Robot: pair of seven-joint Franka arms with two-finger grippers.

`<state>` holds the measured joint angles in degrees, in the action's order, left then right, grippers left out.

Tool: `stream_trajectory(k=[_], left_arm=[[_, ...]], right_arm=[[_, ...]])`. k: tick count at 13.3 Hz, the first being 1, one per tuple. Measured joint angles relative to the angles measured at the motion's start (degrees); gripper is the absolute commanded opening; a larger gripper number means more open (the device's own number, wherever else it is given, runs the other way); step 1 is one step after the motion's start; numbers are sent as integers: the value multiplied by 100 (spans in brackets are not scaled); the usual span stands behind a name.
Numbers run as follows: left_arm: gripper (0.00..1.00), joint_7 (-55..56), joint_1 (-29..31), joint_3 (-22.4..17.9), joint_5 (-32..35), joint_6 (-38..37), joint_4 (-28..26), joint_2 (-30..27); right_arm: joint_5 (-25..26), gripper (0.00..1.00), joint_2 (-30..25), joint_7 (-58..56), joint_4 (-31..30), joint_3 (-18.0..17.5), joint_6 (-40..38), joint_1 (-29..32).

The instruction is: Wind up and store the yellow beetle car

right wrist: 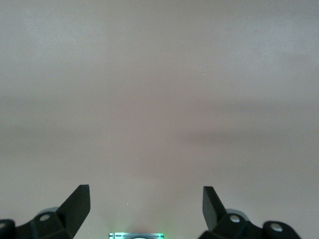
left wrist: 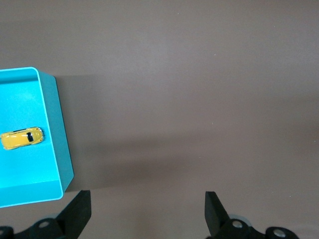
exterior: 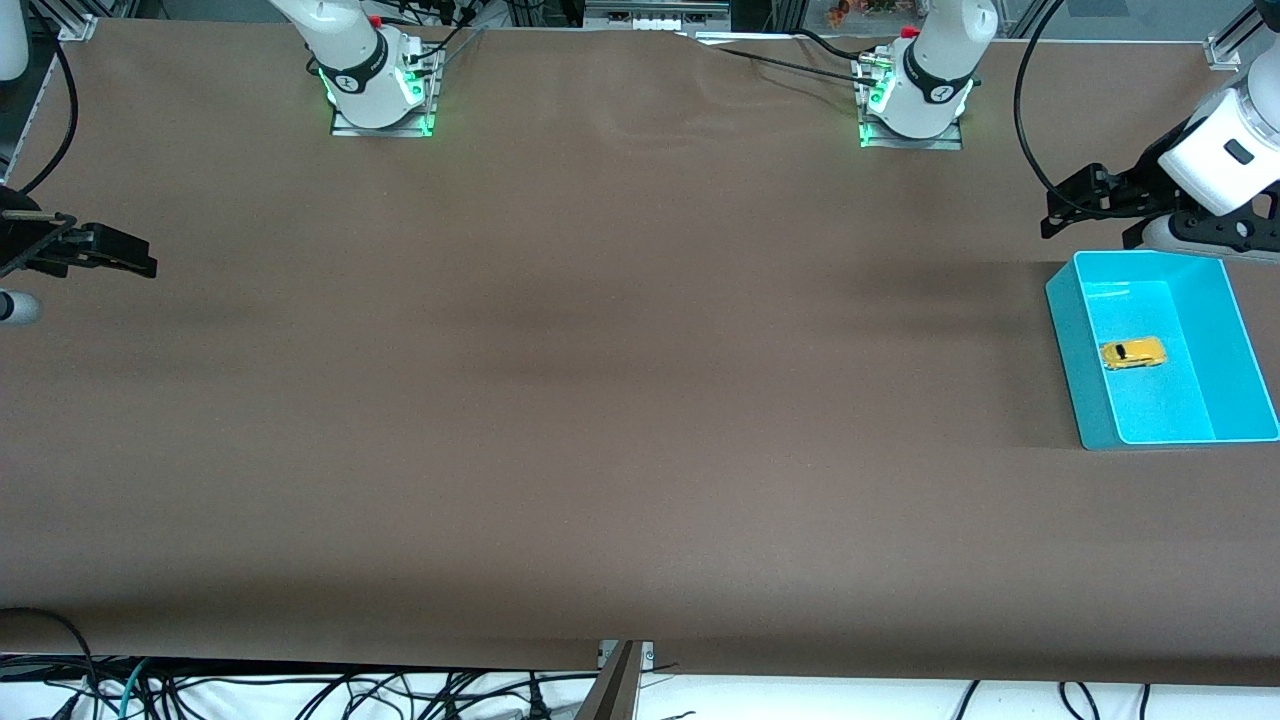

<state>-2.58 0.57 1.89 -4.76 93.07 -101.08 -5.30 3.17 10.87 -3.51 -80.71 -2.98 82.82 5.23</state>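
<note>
The yellow beetle car (exterior: 1133, 353) lies on the floor of the teal bin (exterior: 1230, 330) at the left arm's end of the table. It also shows in the left wrist view (left wrist: 22, 139), inside the bin (left wrist: 52, 124). My left gripper (exterior: 1085, 205) hangs open and empty over bare table beside the bin's farther rim; its jaws stand wide apart in the left wrist view (left wrist: 148, 211). My right gripper (exterior: 105, 252) is open and empty over the table at the right arm's end, and its wrist view (right wrist: 146, 206) shows bare table and a lit strip of metal at the bottom edge.
Brown cloth (exterior: 600, 400) covers the whole table. The two arm bases (exterior: 380, 90) (exterior: 915, 100) stand along the table's farther edge. Cables hang below the nearer edge.
</note>
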Motion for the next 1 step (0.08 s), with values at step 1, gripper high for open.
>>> stream_trajectory(k=[1], left_arm=[[100,0,0,-5,0,11,-8,-2]], right_arm=[[0,100,0,0,0,0,0,0]])
